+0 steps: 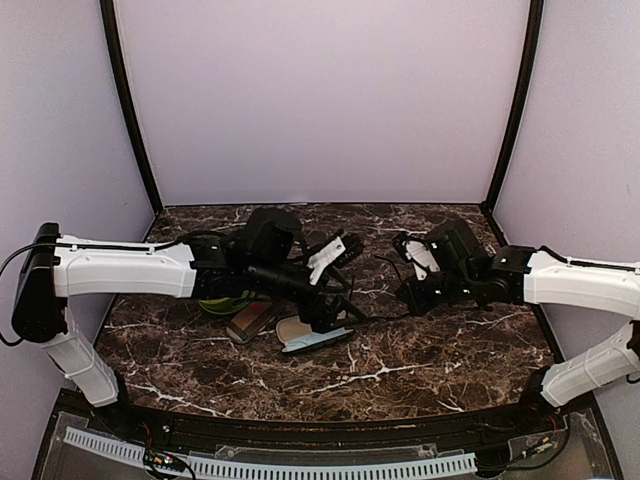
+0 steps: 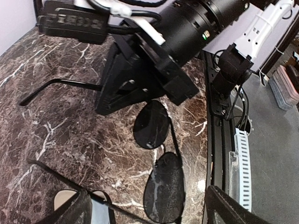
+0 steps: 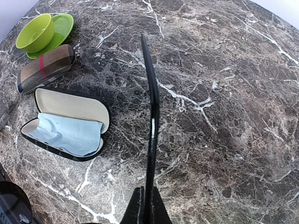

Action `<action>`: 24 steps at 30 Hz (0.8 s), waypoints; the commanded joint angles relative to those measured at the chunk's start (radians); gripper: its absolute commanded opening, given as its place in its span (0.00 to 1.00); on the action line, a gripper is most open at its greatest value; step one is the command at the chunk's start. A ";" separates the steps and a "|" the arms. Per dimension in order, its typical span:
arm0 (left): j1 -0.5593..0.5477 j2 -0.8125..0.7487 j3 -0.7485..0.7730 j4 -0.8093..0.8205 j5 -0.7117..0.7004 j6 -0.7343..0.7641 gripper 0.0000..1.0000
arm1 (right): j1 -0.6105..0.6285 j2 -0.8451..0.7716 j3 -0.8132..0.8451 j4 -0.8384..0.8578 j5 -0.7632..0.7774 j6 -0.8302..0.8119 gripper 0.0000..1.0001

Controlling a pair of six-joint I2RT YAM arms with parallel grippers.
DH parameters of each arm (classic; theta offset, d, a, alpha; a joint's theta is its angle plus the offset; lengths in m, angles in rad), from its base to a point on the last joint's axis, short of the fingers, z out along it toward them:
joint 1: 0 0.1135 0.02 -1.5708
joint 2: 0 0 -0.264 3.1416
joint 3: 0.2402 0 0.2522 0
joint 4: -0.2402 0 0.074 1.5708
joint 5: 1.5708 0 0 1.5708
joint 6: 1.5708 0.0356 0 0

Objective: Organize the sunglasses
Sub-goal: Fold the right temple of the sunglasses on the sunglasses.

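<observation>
Arms reach in from both sides over the dark marble table in the top view, and the left gripper and right gripper are near each other at the middle. An open case lies just below the left gripper. A closed striped case is beside it, and a green bowl sits partly under the arm

Left wrist view: the sunglasses hang above the marble with their two dark lenses side by side. One thin temple arm stretches off to the left, and the right gripper's black fingers are clamped on it. The left gripper's own fingers stand wide apart at the bottom edge, one on either side of the nearer lens, grasping nothing

Right wrist view: the fingers are clenched on the slim black temple arm, which runs straight up the frame above the table. One dark lens shows in the lower left corner. To the left the open case holds a light blue cloth. Beyond it lie the striped case and the bowl, which rests on a green plate
</observation>
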 commanded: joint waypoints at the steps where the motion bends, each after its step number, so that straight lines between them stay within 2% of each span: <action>1: -0.033 0.039 0.058 -0.072 0.061 0.053 0.86 | 0.013 0.014 0.038 0.040 -0.004 0.012 0.00; 5: -0.048 0.093 0.117 -0.150 0.057 0.069 0.84 | 0.015 0.012 0.044 0.044 -0.017 0.018 0.00; 10: -0.074 0.118 0.139 -0.174 0.055 0.102 0.83 | 0.016 0.019 0.047 0.040 -0.022 0.028 0.00; 16: -0.091 0.142 0.163 -0.221 0.009 0.143 0.70 | 0.016 0.011 0.036 0.042 -0.032 0.041 0.00; 24: -0.092 0.086 0.096 -0.129 0.059 0.158 0.63 | 0.015 0.017 0.009 0.062 -0.109 0.010 0.00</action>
